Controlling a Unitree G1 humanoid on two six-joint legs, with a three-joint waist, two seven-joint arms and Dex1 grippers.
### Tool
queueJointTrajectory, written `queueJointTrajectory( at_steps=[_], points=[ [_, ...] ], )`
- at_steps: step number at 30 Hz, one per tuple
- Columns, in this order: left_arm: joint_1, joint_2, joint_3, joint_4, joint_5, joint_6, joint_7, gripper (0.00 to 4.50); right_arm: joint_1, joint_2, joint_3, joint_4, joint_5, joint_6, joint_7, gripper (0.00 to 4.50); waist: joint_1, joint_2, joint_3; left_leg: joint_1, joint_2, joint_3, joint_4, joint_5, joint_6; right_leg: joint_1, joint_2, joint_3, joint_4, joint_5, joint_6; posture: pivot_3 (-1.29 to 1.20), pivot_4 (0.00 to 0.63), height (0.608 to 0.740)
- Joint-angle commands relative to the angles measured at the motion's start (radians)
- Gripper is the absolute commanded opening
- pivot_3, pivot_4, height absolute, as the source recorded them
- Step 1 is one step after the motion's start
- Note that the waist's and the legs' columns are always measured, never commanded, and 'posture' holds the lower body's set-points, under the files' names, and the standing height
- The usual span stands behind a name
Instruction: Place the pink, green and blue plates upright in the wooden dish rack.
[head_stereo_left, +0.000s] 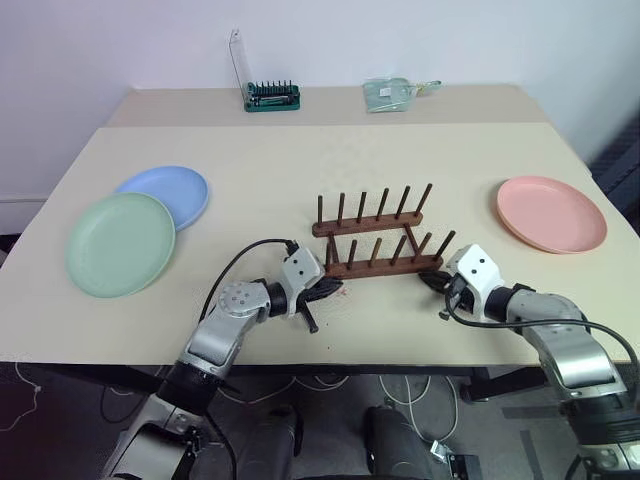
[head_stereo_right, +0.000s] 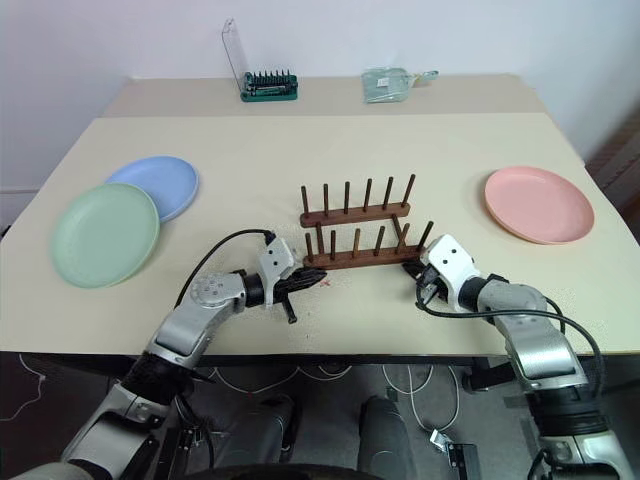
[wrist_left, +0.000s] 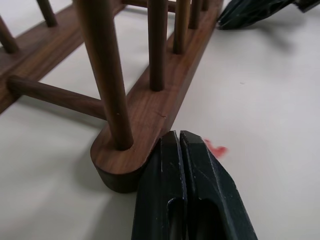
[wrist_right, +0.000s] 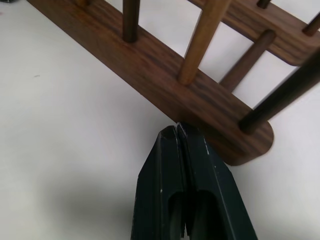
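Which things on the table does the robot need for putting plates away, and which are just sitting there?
Needed for the job:
pink plate
green plate
blue plate, partly under the green one
wooden dish rack

Just lying about:
green tray of tool bits
clear plastic packet

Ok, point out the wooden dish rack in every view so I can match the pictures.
Left eye view: wooden dish rack at table centre, between both tools.
Right eye view: centre too, green plate far left.
Left wrist view: its near bar end beside the shut left tool.
Right wrist view: its bar touching the shut right tool.
Shared landmark: the near bar's upright pegs.
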Motion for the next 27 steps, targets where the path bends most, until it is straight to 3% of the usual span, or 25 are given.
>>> queueJointTrajectory(
  at_steps=[1, 12, 18, 21, 26, 27],
  points=[
    [-0.02, 0.001, 0.036, 0.06, 0.036, -0.029, 0.058, 0.05, -0.043, 0.017, 0.004, 0.018, -0.024, -0.04, -0.024, 0.0, -0.001, 0.0, 0.0, 0.0, 0.0, 0.0, 0.0, 0.0, 0.0, 0.0, 0.0, 0.0, 0.0, 0.0, 0.0, 0.0, 0.15, 0.74],
    [-0.043, -0.01, 0.057, 0.131, 0.065, -0.084, 0.128, 0.05, -0.078, 0.037, 0.011, 0.062, -0.057, -0.085, -0.053, 0.0, -0.003, 0.0, 0.0, 0.0, 0.0, 0.0, 0.0, 0.0, 0.0, 0.0, 0.0, 0.0, 0.0, 0.001, 0.001, 0.0, 0.15, 0.74],
    [0.0, 0.026, 0.051, 0.06, 0.015, -0.05, 0.029, 0.05, -0.049, -0.005, -0.054, 0.008, -0.024, -0.099, -0.037, 0.0, -0.007, 0.0, 0.0, 0.0, 0.0, 0.0, -0.001, 0.0, 0.0, 0.0, 0.0, 0.0, 0.0, 0.001, 0.001, 0.0, 0.15, 0.74],
    [0.096, 0.117, 0.069, -0.078, -0.07, -0.03, -0.106, 0.0, -0.049, -0.103, -0.165, 0.046, -0.013, -0.032, -0.04, 0.84, -0.016, 0.002, 0.0, 0.0, 0.0, 0.001, -0.001, 0.0, 0.0, -0.001, 0.0, 0.001, -0.001, 0.001, 0.001, 0.0, 0.15, 0.74],
    [0.182, 0.23, 0.122, -0.195, -0.165, 0.009, -0.223, 0.0, -0.096, -0.193, -0.171, 0.166, -0.094, -0.064, -0.084, 3.29, -0.026, 0.001, 0.0, 0.001, 0.002, 0.003, -0.002, 0.0, 0.001, -0.001, 0.002, 0.003, -0.001, 0.0, 0.0, 0.0, 0.15, 0.74],
    [0.188, 0.243, 0.128, -0.201, -0.168, 0.01, -0.23, 0.0, -0.11, -0.198, -0.166, 0.193, -0.108, -0.073, -0.092, 3.29, -0.027, 0.001, 0.0, 0.001, 0.002, 0.004, -0.002, 0.0, 0.001, -0.001, 0.002, 0.003, -0.001, 0.001, 0.0, 0.0, 0.15, 0.74]
  ],
)
